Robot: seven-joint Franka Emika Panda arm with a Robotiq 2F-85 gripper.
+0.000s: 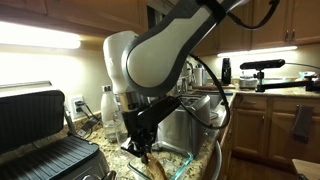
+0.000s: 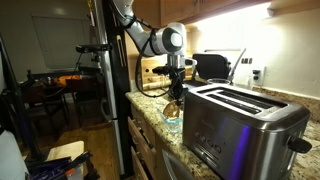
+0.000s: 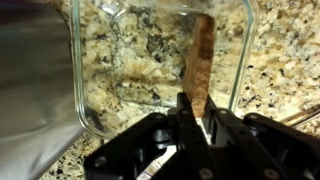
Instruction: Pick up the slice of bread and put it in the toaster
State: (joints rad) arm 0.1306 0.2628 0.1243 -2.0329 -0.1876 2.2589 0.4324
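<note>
- The pincer (image 3: 198, 112) is seen nearest in the wrist view, its black fingers closed down to a narrow gap on the upper end of the slice of bread (image 3: 203, 50).
- The slice is held upright and edge-on, tan-brown with a darker crust, and nothing else is gripped.
- The slice is seen hanging over a clear glass container (image 3: 76, 70), through whose floor the speckled granite surface (image 3: 285, 60) is visible; whether the slice's lower edge touches the container cannot be told.
- A blurred grey metal face is seen at the left edge of the wrist view, just beside the container.
- In an exterior view the toaster (image 2: 240, 125) is placed near and to the right, shiny and boxy, with its two top slots empty.
- The pincer (image 2: 178, 92) is seen farther back and to the left of the toaster, pointing down over the glass container (image 2: 174, 122), which stands just beside the toaster's far end.
- The bread is therefore located above the container, apart from the toaster and not in a slot.
- A black ribbed grill press (image 1: 40, 135) is seen open at the near left in an exterior view, with a clear plastic bottle (image 1: 108, 110) behind it.
- In that view the pincer (image 1: 146, 148) is shown between the grill press and the toaster (image 1: 190, 125).
</note>
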